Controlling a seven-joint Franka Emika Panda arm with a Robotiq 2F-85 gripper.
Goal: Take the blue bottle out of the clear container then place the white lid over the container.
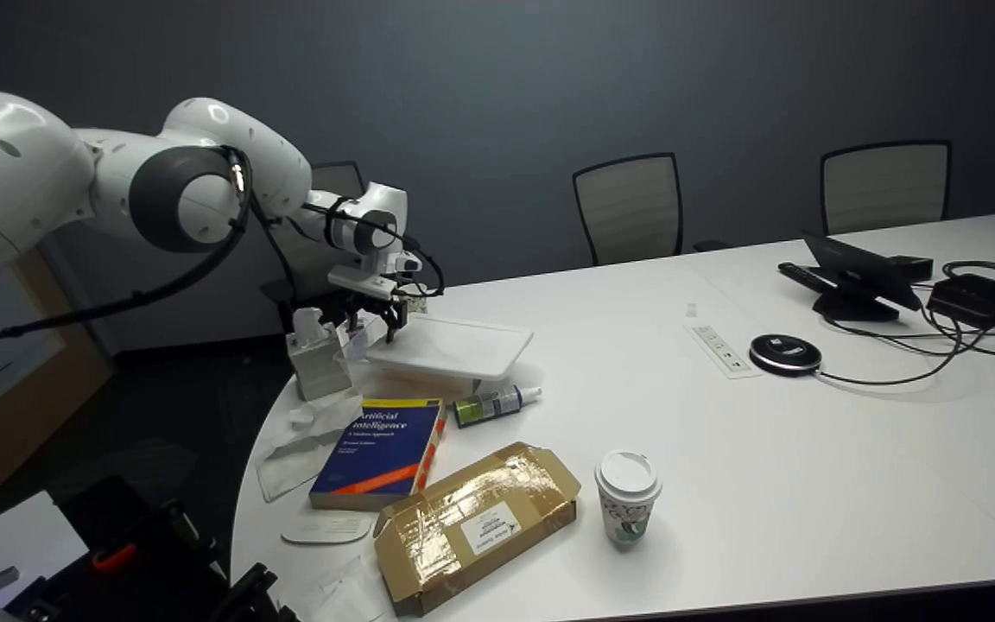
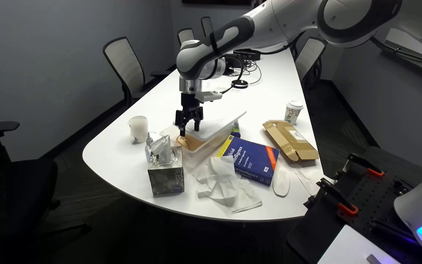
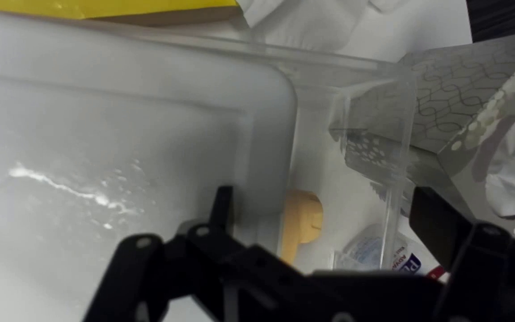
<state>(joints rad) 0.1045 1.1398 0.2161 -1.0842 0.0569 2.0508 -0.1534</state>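
The blue bottle (image 1: 493,404) lies on the table beside the clear container; it shows partly in an exterior view (image 2: 235,131). The white lid (image 1: 454,344) rests tilted on the clear container (image 2: 197,156) and leaves its tissue-box end uncovered. The lid (image 3: 105,134) and container rim (image 3: 404,134) also show in the wrist view. A tan-orange object (image 3: 309,217) shows inside the container, partly under the lid. My gripper (image 2: 189,129) is open and empty above that end. In the wrist view, one finger of the gripper (image 3: 323,199) is over the lid, the other past the container's end wall.
A tissue box (image 2: 166,176) stands close to the container's open end. A sanitizer bottle (image 3: 414,261) and a pitcher (image 2: 138,129) are near it. A blue book (image 1: 385,449), crumpled paper (image 2: 220,179), a cardboard box (image 1: 480,523) and a paper cup (image 1: 627,497) lie around.
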